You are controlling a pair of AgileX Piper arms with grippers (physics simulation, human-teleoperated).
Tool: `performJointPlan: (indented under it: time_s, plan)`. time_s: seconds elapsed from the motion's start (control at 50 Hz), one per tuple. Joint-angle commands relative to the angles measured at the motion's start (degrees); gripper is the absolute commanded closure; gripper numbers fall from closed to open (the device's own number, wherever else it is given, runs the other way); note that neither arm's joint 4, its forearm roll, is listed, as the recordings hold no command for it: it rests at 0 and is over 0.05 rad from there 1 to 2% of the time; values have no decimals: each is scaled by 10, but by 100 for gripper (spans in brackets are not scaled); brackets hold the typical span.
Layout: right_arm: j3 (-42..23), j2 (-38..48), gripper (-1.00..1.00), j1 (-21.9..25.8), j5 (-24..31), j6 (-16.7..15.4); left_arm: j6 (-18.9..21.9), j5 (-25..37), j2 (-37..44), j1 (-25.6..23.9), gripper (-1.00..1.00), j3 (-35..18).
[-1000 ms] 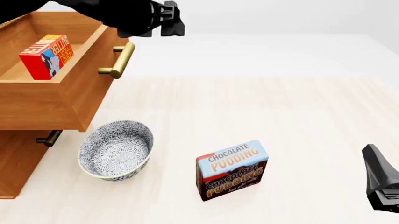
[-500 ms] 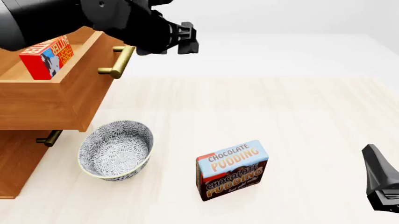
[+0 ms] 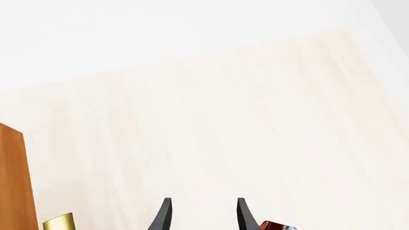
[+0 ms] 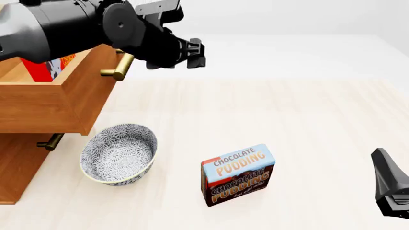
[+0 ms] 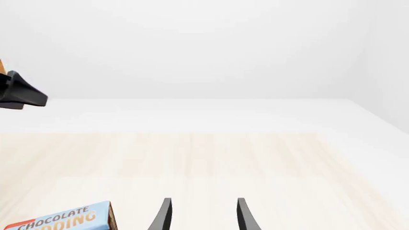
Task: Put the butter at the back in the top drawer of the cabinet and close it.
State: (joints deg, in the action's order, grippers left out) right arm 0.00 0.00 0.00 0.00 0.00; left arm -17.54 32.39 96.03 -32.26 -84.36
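One small red butter box (image 4: 43, 68), mostly hidden behind the left arm, sits in the open light-brown wooden top drawer (image 4: 64, 103); we cannot tell its long axis. Left tool (image 4: 196, 53) and right tool (image 5: 201, 218) both gape empty.

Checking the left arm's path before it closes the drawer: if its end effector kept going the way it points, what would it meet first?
Probably only bare table. The left end effector, open and empty, faces open tabletop beyond the drawer handle; depth is unclear.

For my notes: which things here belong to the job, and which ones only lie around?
Job: butter in the open top drawer; cabinet; left gripper, empty.
Lying about: bowl; pudding box.
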Motion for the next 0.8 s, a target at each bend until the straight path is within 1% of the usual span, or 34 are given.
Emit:
performJointPlan:
  time_s: [0.02, 0.8]
  plan:
    - [0, 0, -100, 0, 0, 0, 0, -8, 14, 8, -100, 3]
    - [0, 0, -100, 0, 0, 0, 4, -13, 10, 40, -100, 21]
